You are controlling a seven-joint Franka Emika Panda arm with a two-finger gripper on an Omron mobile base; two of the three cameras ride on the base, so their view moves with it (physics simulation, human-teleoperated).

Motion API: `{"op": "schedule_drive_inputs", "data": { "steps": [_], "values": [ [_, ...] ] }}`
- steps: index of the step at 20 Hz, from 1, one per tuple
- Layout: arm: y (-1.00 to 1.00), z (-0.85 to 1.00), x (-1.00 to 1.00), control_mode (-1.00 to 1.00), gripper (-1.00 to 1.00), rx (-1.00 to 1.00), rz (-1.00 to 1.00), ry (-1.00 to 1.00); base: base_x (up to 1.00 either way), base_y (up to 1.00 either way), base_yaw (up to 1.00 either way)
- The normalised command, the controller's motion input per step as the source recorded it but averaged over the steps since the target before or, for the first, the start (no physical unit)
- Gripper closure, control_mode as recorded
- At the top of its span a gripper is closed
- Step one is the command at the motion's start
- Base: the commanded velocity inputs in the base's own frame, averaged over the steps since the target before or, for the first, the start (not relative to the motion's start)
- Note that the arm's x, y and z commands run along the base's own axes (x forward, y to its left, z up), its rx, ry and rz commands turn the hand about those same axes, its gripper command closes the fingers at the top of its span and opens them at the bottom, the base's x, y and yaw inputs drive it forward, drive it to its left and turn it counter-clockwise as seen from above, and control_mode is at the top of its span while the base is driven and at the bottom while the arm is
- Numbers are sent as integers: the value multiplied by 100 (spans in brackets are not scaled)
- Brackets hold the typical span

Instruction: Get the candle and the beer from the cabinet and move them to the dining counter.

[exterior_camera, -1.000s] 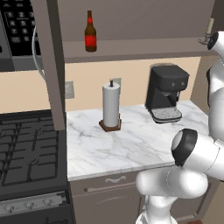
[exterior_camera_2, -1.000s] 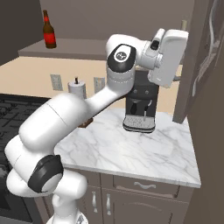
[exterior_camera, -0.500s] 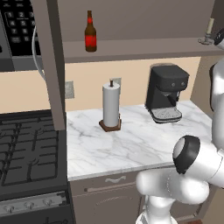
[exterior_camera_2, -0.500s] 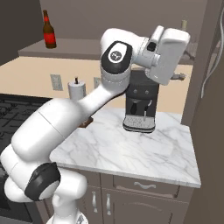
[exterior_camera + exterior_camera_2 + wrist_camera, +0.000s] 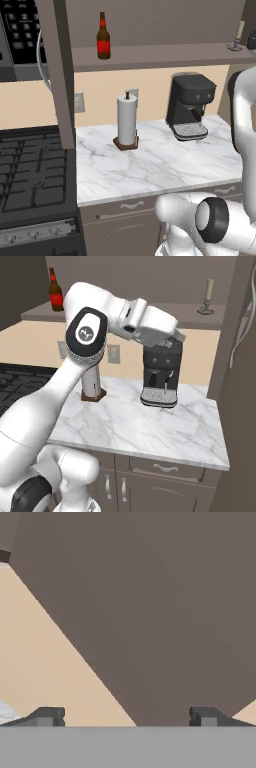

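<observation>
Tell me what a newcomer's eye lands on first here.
The big white arm sweeps across the marble worktop, in front of the black coffee machine. On the open cabinet shelf stand the beer at left and the candle far right.

I see a dark brown beer [image 5: 103, 37] with red label, pale beige candle [image 5: 210, 289], white grey-veined marble worktop [image 5: 155, 165]

The cabinet shelf [image 5: 150, 320] is free between the beer [image 5: 56, 297] and the candle [image 5: 207, 297]. On the bench [image 5: 165, 165], the coffee machine [image 5: 189, 107] and paper-towel roll [image 5: 127, 121] stand below it.
</observation>
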Motion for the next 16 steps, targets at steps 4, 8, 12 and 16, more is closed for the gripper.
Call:
{"op": "schedule_drive_inputs", "data": {
  "steps": [4, 8, 12, 16],
  "values": [
    [71, -17, -1, -100, -100, 26, 29, -33, 0, 0, 0],
    [78, -12, 0, -100, -100, 26, 34, -21, 0, 0, 0],
    [83, -12, 0, -100, -100, 22, 38, -15, 0, 0, 0],
    [79, -10, 1, -100, -100, 19, 42, -13, 0, 0, 0]
  ]
}}
